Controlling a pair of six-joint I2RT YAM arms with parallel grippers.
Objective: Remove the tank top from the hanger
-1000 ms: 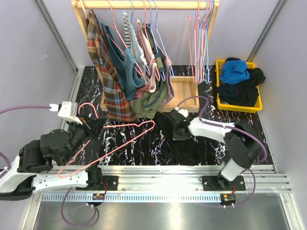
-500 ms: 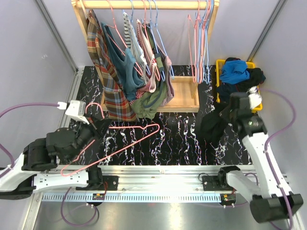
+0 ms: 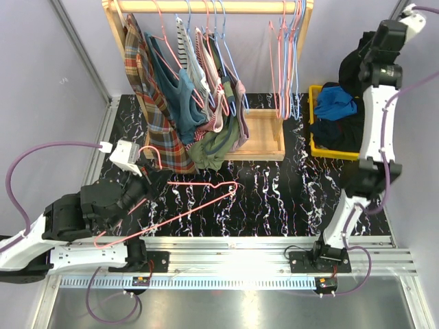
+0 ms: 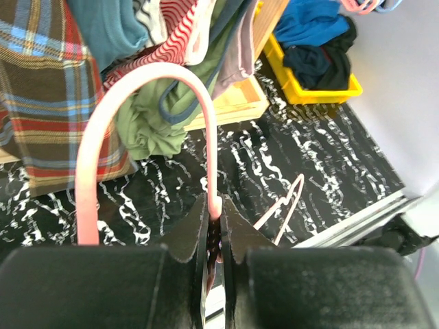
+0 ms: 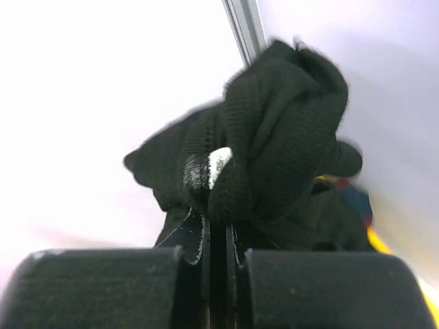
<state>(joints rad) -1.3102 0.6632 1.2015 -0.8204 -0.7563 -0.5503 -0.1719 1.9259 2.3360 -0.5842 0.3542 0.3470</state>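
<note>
My left gripper (image 3: 152, 179) is shut on a bare pink hanger (image 3: 195, 202), gripping it just below its hook (image 4: 140, 116); the hanger hangs over the black marbled table, and its far corner shows in the left wrist view (image 4: 288, 200). My right gripper (image 3: 361, 60) is raised high at the far right, above the yellow bin (image 3: 313, 140), and is shut on a black tank top (image 3: 351, 65). In the right wrist view the bunched black fabric (image 5: 274, 151) with a white label (image 5: 220, 163) is pinched between the shut fingers (image 5: 193, 250).
A wooden rack (image 3: 206, 7) at the back holds several garments on hangers (image 3: 185, 103) and several bare hangers (image 3: 288, 62). The yellow bin holds blue and dark clothes (image 3: 336, 103). Grey walls stand on both sides. A metal rail (image 3: 240, 243) runs along the near edge.
My right arm swung up and back from mid-table to high above the yellow bin, carrying the black tank top. My left gripper moved the pink hanger slightly right.
</note>
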